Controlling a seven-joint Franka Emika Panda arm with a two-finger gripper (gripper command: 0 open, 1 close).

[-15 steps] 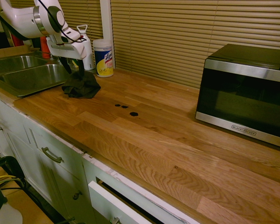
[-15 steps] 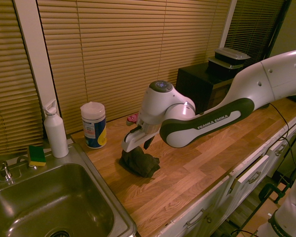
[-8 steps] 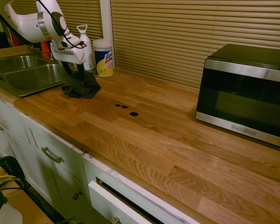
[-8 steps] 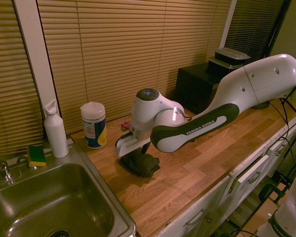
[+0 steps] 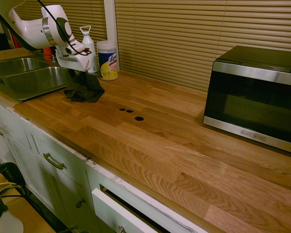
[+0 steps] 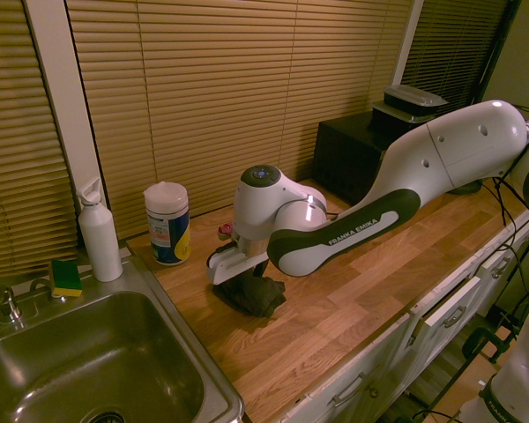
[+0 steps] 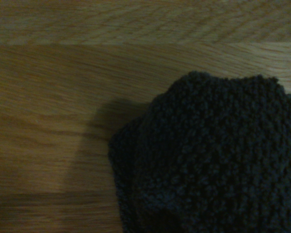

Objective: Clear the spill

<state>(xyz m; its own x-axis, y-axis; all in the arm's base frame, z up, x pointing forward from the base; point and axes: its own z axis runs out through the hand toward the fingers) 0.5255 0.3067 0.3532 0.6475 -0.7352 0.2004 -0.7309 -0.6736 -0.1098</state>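
Countertop [image 5: 150, 145] with spill [image 5: 139, 118], cloth [image 5: 85, 89] nearby

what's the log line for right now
gripper: at black cloth | spill: unwiped, three spots | cloth: beside sink

Spill spots [image 5: 130, 112], three; black cloth [image 5: 85, 89], one; white bottle [image 6: 100, 236], one; wipes canister [image 6: 167, 224], one; sponge [image 6: 65, 278], one; microwave [image 5: 254, 99], one; lidded containers [image 6: 410, 109], two.

White rounded arm [image 6: 414, 172] with dark panels, "FRANKA EMIKA" lettering, silvery ring, and round-buttoned disc.
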